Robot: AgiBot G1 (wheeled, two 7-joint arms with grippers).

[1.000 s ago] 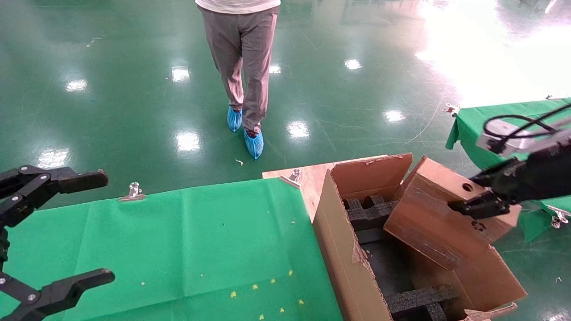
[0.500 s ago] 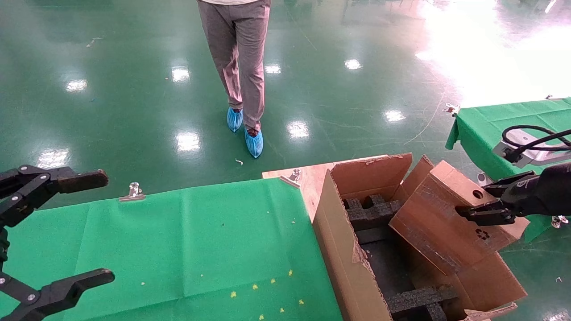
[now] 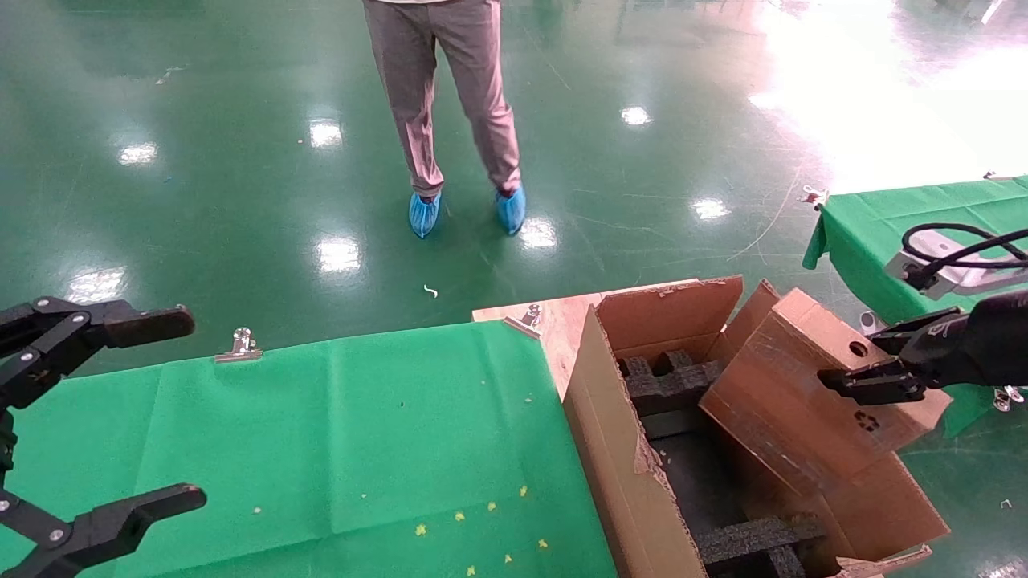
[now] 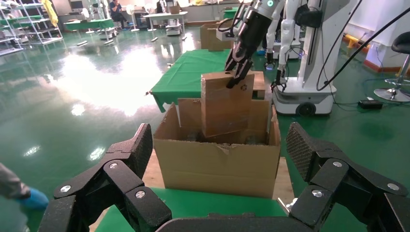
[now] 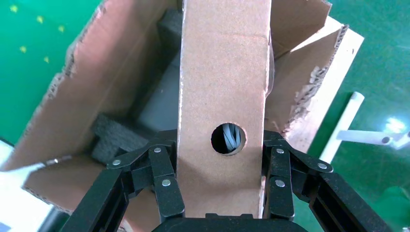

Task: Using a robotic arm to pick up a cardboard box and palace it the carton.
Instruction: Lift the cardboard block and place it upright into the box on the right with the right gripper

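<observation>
The cardboard box [image 3: 811,393] hides its lower end inside the carton [image 3: 618,449]; the person [image 3: 450,96] is cut off above the waist.

Right pincer [image 3: 875,365] with the cardboard box [image 3: 811,393] has shifted right and lower since a second ago; box's lower end now sits deeper in the carton [image 3: 618,449]. Little change over the last half second. Person [image 3: 454,104] behind has gone from crossed legs to feet apart.

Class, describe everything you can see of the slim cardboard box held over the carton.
The cardboard box is slim, oblong, brown card with a round hole in its narrow face and a recycling mark. It tilts, lower end down inside the carton, upper end sticking out. The right gripper clamps its upper end from both sides.
</observation>
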